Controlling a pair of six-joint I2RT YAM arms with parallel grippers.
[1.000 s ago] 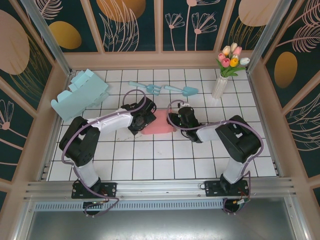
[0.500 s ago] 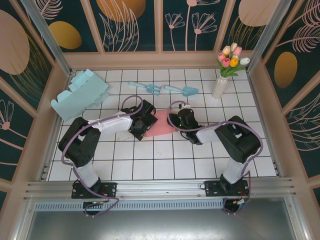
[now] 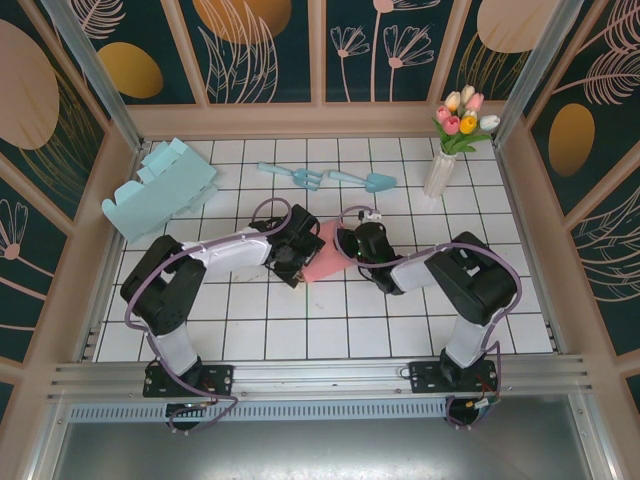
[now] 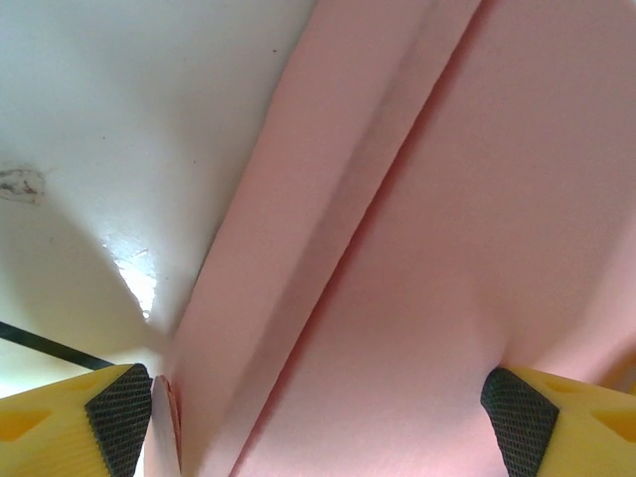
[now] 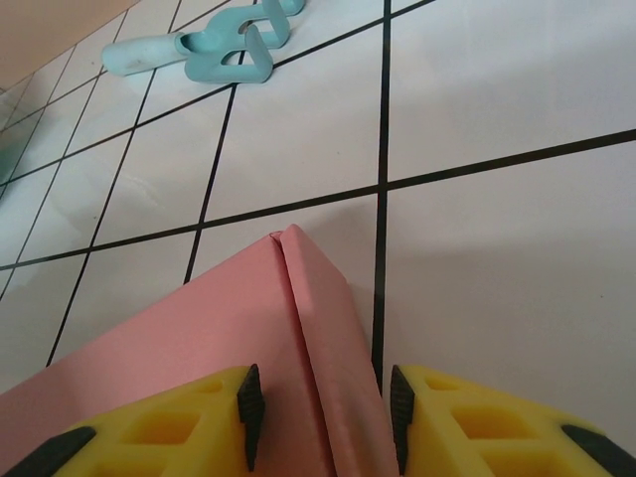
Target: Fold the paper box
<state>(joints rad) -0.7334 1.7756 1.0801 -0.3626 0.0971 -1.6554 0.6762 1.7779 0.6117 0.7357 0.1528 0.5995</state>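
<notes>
The pink paper box (image 3: 326,258) stands tilted on the white tiled table between my two grippers. My left gripper (image 3: 299,254) is at its left side, jaws wide open. In the left wrist view a creased pink panel (image 4: 447,199) spans the whole gap of the left gripper (image 4: 318,422), and the right pad (image 4: 517,422) rests against it. My right gripper (image 3: 346,246) is at the box's right edge. In the right wrist view the right gripper (image 5: 325,412) straddles a folded pink wall (image 5: 328,328), its jaws narrowly open with a thin gap at the right pad (image 5: 399,412).
A light blue flat box (image 3: 160,188) lies at the back left. A blue toy fork (image 3: 297,177) and shovel (image 3: 365,181) lie behind the grippers; the fork (image 5: 199,45) is ahead of the right wrist. A vase of tulips (image 3: 440,165) stands back right. Wooden walls enclose the table.
The pink box has turned counterclockwise on the table, its left end coming nearer the front. My left gripper has moved right and nearer against it. The right gripper's jaws have narrowed around the folded edge.
</notes>
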